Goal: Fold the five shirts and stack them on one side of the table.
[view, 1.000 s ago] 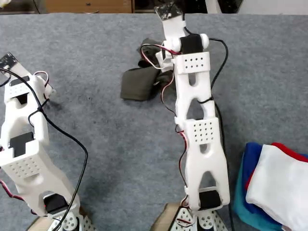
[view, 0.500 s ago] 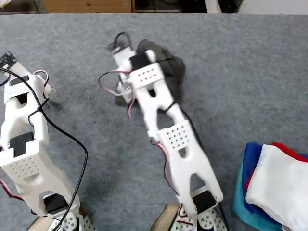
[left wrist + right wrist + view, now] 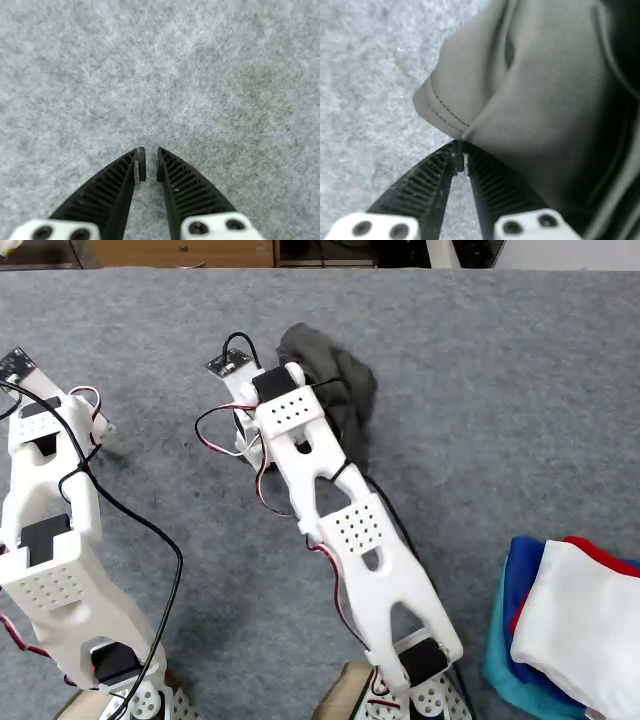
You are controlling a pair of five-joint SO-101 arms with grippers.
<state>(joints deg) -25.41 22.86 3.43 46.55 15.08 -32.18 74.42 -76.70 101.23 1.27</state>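
A dark olive-grey shirt (image 3: 338, 390) lies bunched on the grey table (image 3: 520, 390), at the far middle. My right arm (image 3: 330, 510) stretches from the near edge up to the shirt's left side. In the right wrist view, my right gripper (image 3: 461, 156) is shut on a stitched edge of the shirt (image 3: 540, 100), which lies in folds on the table. My left arm (image 3: 45, 490) stands at the left edge. The left gripper (image 3: 148, 164) is slightly open and empty, its tips just over bare table.
A stack of folded shirts (image 3: 575, 625) sits at the near right corner, white on top of red, blue and teal. Red and black cables (image 3: 225, 425) loop beside the right arm's wrist. A wooden cabinet (image 3: 185, 252) stands beyond the far edge.
The right arm swung left from the far middle, across the dark shirt. The shirt, earlier spread to the arm's left, now lies bunched on its right. The left arm stayed still.
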